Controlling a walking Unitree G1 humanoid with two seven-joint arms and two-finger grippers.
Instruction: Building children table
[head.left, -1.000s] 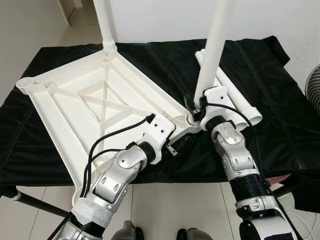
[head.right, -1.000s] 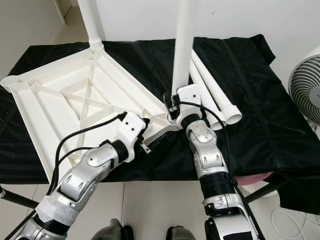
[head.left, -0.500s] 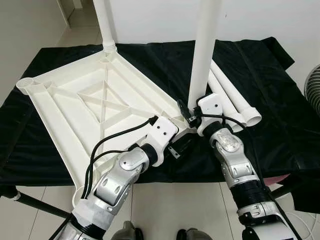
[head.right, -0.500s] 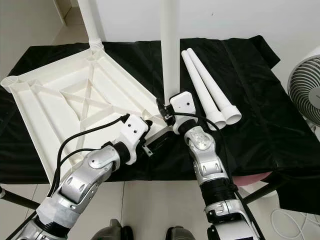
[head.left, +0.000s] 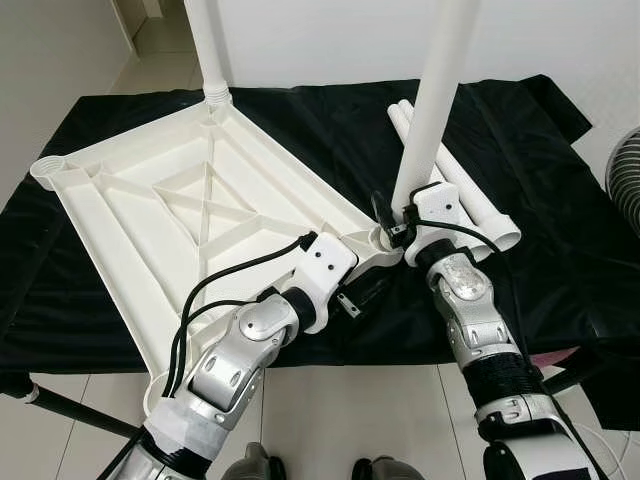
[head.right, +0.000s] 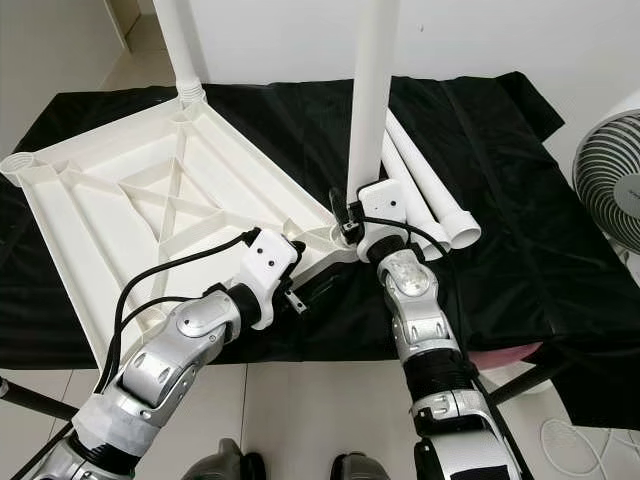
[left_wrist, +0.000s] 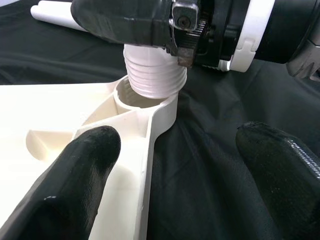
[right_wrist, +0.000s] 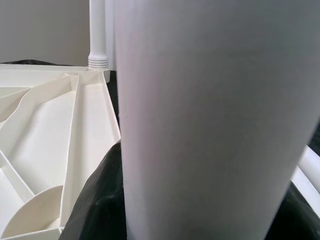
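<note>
**Table leg met corner socket on upturned children's table**

The white leg, gripped near its base by the right gripper, stood nearly upright, its threaded end at the mouth of the right-hand corner socket of the inverted white tabletop. The left gripper, fingers spread, straddled that corner's edge. A fitted leg rose at 11 o'clock, its top cut off. Two spare legs lay at 2 o'clock on the black cloth, a fan beyond. No writing was legible.
</note>
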